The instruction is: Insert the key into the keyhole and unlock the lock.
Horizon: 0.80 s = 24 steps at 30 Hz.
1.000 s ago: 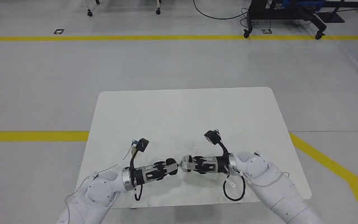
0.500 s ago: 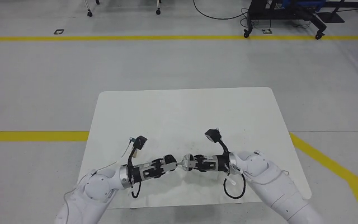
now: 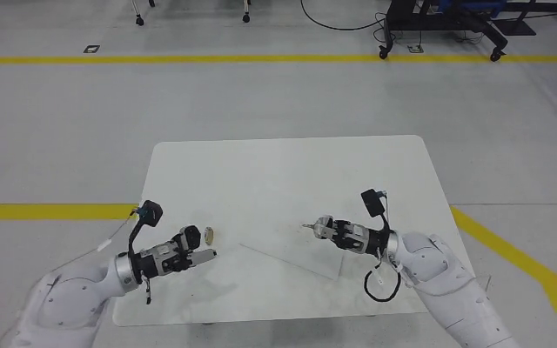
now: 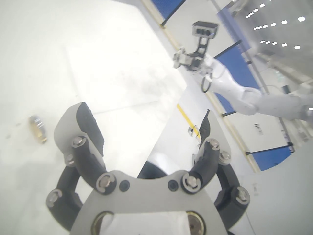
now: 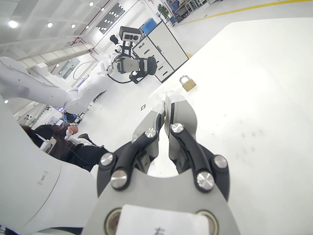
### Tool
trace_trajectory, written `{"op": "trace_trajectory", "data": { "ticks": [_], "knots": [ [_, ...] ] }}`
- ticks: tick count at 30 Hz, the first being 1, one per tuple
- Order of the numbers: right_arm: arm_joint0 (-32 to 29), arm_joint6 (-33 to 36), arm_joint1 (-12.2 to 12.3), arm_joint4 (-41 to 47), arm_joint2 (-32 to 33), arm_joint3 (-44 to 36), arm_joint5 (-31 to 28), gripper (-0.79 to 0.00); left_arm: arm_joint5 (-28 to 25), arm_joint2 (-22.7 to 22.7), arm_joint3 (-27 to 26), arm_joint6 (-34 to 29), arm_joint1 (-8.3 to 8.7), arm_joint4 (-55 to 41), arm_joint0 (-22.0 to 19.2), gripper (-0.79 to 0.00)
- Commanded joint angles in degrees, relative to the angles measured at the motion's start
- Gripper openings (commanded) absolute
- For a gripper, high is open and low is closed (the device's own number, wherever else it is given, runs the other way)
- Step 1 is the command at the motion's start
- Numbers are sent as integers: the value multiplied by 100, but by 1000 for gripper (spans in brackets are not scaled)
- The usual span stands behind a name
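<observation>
The small brass padlock (image 3: 209,234) stands upright on the white counter (image 3: 287,165), near the counter's left edge. The left tool (image 3: 204,256) hovers just beside it, on the robot's side, and does not touch it. From the left wrist, that tool (image 4: 144,116) stands wide, with nothing between its dark pads, and the padlock (image 4: 38,133) is just outside one finger.

The right tool (image 3: 320,228) is over the right half of the counter, pointing toward the lock. Its fingers are pressed together (image 5: 164,106), and in the top view a thin sliver, apparently the key (image 3: 306,226), sticks out past their tips. From the right wrist the padlock (image 5: 187,83) shows well ahead of the fingertips with its shackle up. Whether the shackle is latched cannot be told.

Lock and key are well apart, with a stretch of counter between them that bears faint straight crease lines (image 3: 287,261).

Around the counter is grey floor with yellow tape lines (image 3: 261,59). A dark wheeled frame (image 3: 444,26) stands far beyond it, and a grey drawer cabinet (image 5: 161,57) stands off to the left side.
</observation>
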Motion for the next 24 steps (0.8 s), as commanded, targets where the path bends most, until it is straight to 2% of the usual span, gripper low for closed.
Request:
{"op": "trace_trajectory", "data": {
  "ticks": [1,3,5,7,8,10,14,17,24],
  "knots": [
    [14,33,-1,38,-5,20,0,-785,494,-160,-182,-280,43,461,71,0],
    [14,33,-1,38,-5,20,0,-785,908,-224,-333,-337,76,1153,68,0],
    [14,33,-1,38,-5,20,0,-785,1191,-77,-406,-270,83,1756,-12,0],
    [14,33,-1,38,-5,20,0,-785,1296,281,-406,-213,78,2401,-219,0],
    [14,33,-1,38,-5,20,0,-785,1279,408,-355,-220,71,2431,-296,0],
    [14,33,-1,38,-5,20,0,-785,1410,748,-83,-237,51,2754,-667,0],
    [14,33,-1,38,-5,20,0,-785,1727,1379,292,-314,-15,3141,-1162,-175],
    [14,33,-1,38,-5,20,0,-785,1827,1695,619,-271,-68,3110,-1469,-262],
    [14,33,-1,38,-5,20,0,-785,1897,1994,1075,-137,-117,3236,-1796,-360]
  ]
}}
